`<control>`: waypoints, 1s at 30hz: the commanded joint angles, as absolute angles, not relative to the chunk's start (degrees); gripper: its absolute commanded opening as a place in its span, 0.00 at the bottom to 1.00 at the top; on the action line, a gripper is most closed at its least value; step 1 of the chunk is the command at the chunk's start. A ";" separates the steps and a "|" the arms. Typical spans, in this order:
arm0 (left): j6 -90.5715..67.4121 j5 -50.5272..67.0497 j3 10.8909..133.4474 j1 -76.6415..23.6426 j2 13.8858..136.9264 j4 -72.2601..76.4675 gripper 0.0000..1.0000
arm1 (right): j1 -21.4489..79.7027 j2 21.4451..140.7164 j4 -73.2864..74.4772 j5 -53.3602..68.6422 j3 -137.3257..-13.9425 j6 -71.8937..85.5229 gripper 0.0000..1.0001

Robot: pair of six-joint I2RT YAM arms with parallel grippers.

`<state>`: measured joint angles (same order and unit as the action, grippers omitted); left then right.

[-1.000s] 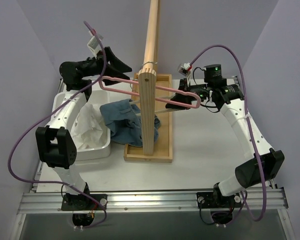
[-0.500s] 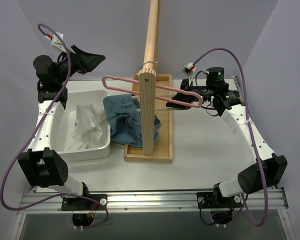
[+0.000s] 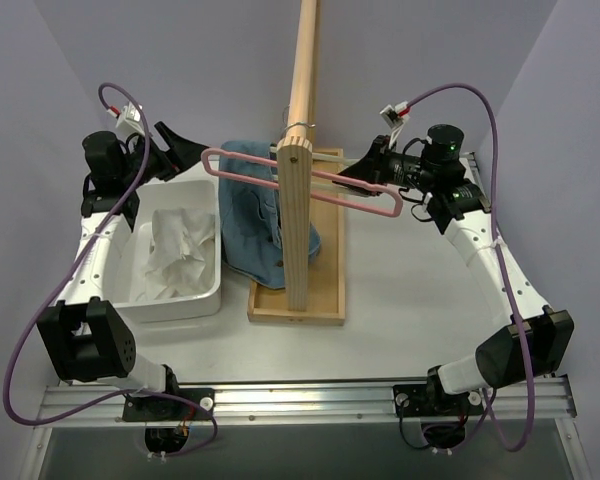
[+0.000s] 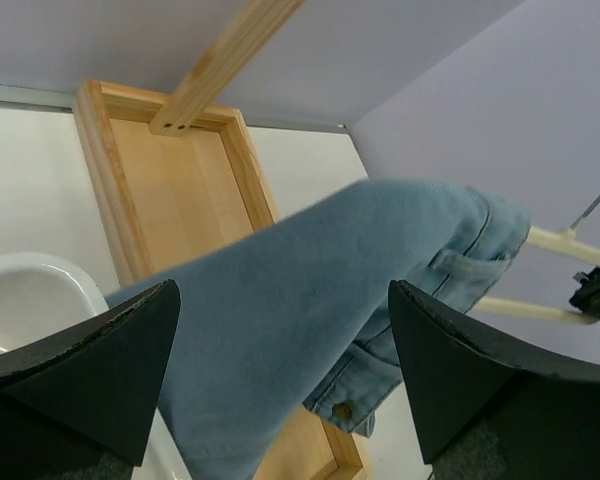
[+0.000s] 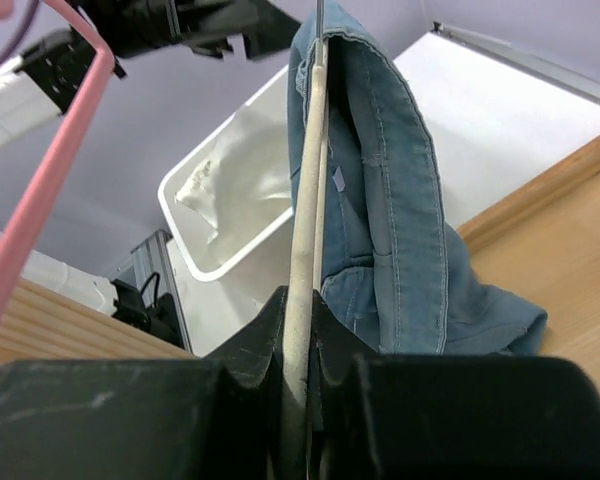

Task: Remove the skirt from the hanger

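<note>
1. Lilac walls enclose the white tabletop point(image 3: 400, 290). A wooden post point(image 3: 295, 230) stands mid-frame.
2. Change over the last second: the left arm has drawn back from the post. The right arm has risen, so the denim garment point(image 3: 250, 220) now hangs instead of slumping on the base.
3. A white cloth lies crumpled inside the bin. The pink hanger point(image 3: 350, 205) is bare, crossing the post. Judgement: removal is not yet done.
4. Left gripper point(image 3: 188, 150): jaws spread wide, holding nothing, near the hanger's left end, with denim framed between the fingers untouched.
5. Right gripper point(image 5: 298, 310): clamped tight on the off-white hanger point(image 5: 302, 260) carrying the denim. It does not pinch the pink one.
</note>
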<state>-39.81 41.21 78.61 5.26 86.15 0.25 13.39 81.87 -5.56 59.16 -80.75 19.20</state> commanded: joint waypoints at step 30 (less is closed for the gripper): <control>-14.42 12.75 81.47 -9.49 85.78 -2.29 0.76 | 8.88 81.65 -58.78 67.50 -78.67 56.77 0.00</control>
<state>-18.11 18.61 78.65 -9.43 85.71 -1.34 9.19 83.31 -44.29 67.46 -77.89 54.85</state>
